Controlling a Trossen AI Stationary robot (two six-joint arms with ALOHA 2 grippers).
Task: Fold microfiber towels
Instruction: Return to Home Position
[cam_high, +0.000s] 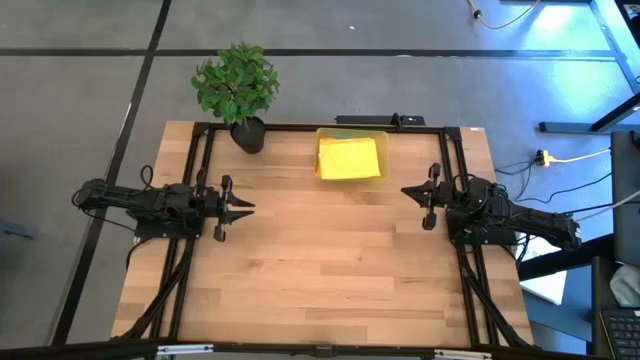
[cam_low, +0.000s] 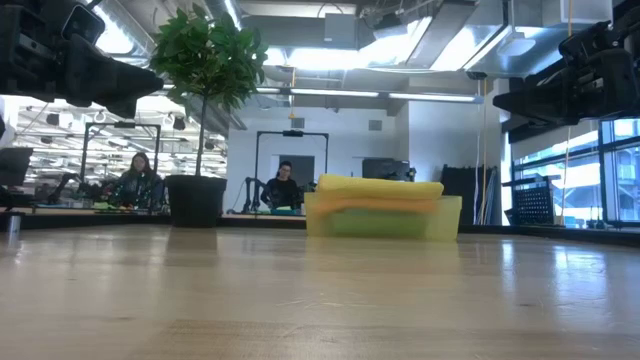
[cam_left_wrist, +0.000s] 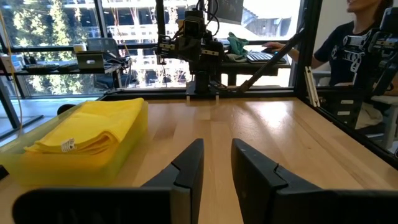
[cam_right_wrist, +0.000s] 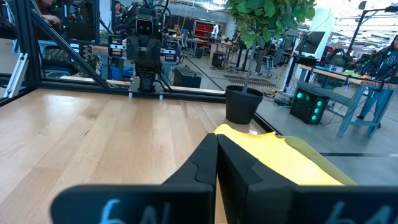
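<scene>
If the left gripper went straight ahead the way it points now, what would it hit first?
The left gripper has a free path across the table until, probably, the right gripper facing it. The bin with the yellow towel sits beside that line.

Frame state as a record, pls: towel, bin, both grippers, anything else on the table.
towel: yellow, folded, lying in the bin
bin: yellow, middle of the far edge of the table
left gripper: above table's left side, fingers slightly apart, empty
right gripper: above right side, shut, empty
other: potted plant, left of bin
</scene>
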